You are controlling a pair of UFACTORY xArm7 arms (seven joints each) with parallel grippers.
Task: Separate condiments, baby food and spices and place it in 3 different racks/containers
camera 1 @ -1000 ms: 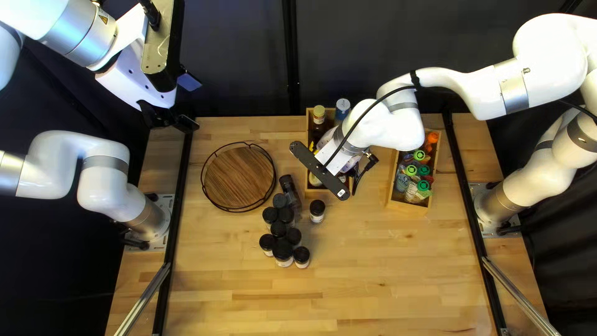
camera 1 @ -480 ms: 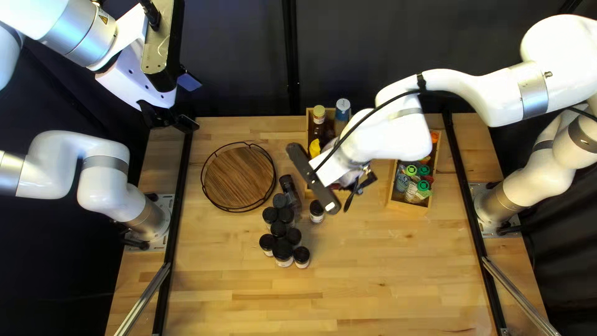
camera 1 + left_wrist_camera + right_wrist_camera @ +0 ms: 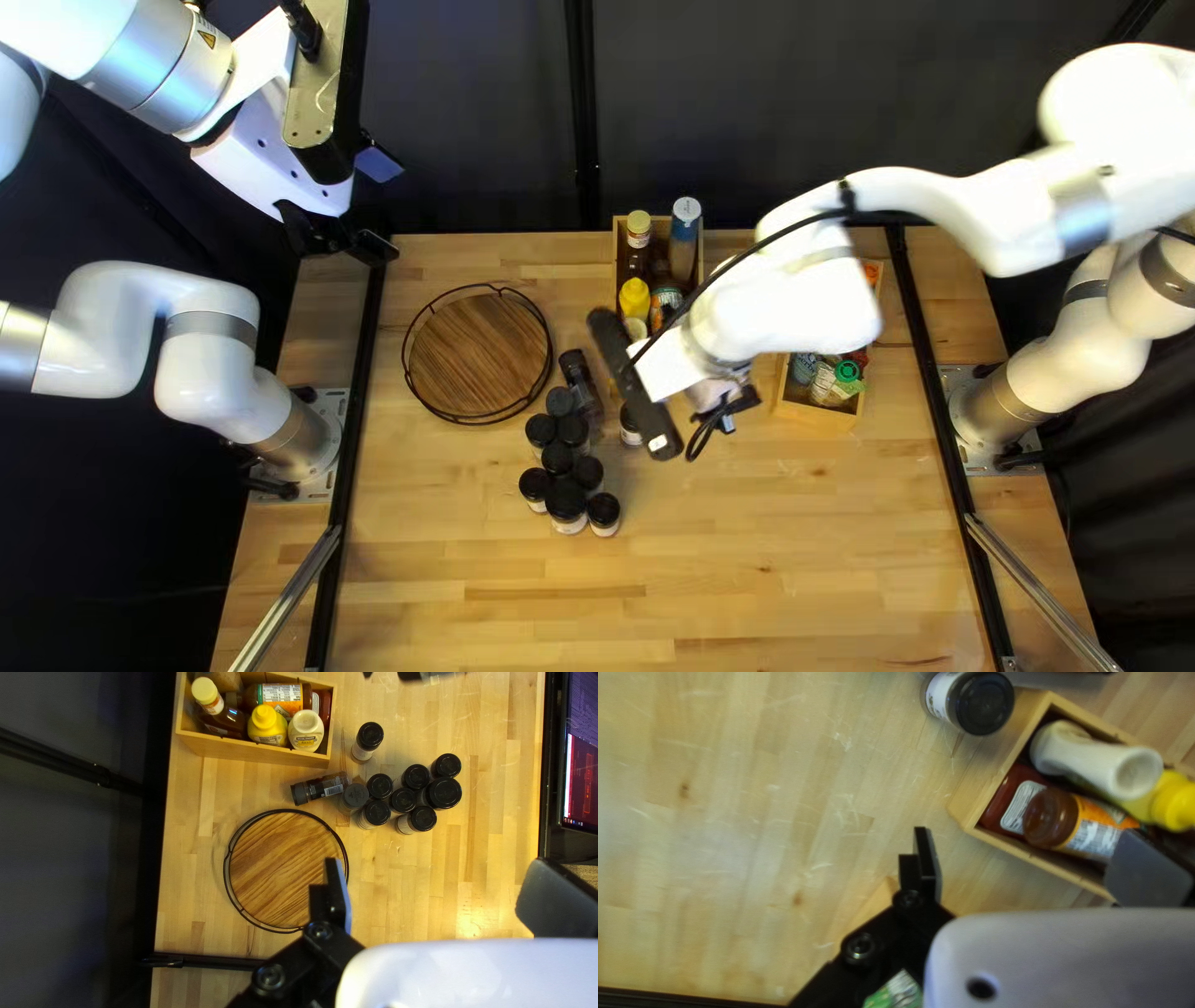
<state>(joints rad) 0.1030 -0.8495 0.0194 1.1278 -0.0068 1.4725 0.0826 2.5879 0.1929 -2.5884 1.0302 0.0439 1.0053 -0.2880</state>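
Starting left, the left gripper point(image 3: 435, 874) waits beyond the round rack point(image 3: 478, 355), jaws spread on nothing, and that rack sits bare! Just right of the rack come the spice jars point(image 3: 567, 500), bunched, one tipped over, all still to load. Farther right of it, the condiment box point(image 3: 261, 753) looks done; next, the right gripper point(image 3: 1024, 852), jaws wide, empty; farthest right, the apparent baby food box point(image 3: 812, 412) seems filled.
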